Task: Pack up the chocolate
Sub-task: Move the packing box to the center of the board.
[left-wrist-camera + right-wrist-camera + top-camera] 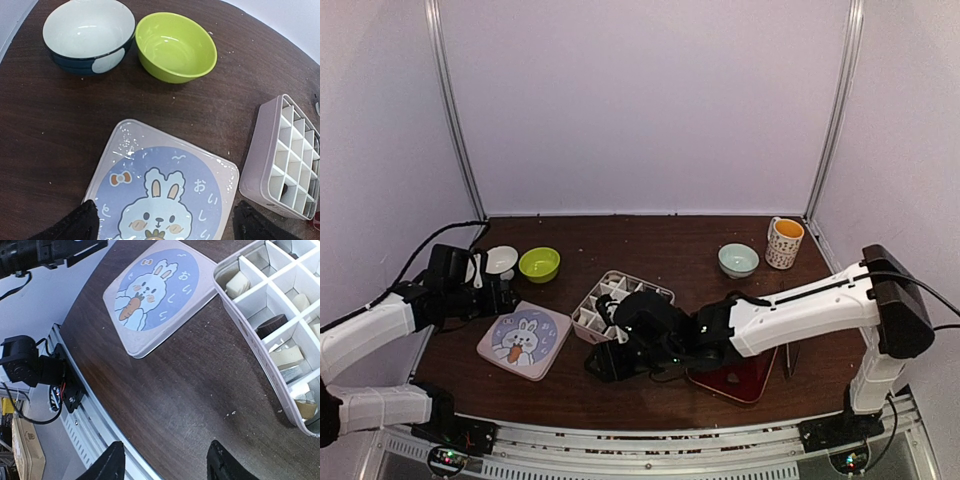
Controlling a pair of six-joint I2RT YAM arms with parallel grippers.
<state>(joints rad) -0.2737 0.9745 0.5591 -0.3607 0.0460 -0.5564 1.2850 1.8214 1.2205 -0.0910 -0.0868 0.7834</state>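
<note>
Three bowls: white (501, 260), green (539, 264), pale blue (738, 260). One mug (784, 242), one compartmented box (616, 305), one rabbit-print lid (524, 339), one red tray (740, 378). Visible chocolate pieces (237, 284): at least two dark, at least four cream.

The dark brown wooden table (650, 235) carries a pale divided box (605, 295) near its middle. Just left of the box and apart from it, a square rabbit-print lid (524, 339) lies flat. Behind the box on that side stand a lime-green bowl (539, 264) and, close beside it, a white-lined dark blue bowl (502, 260). Back and right of the box sit a pale blue-green bowl (738, 260) and a patterned mug (784, 243). A dark red tray (748, 380) lies to the box's right, toward the front.
</note>
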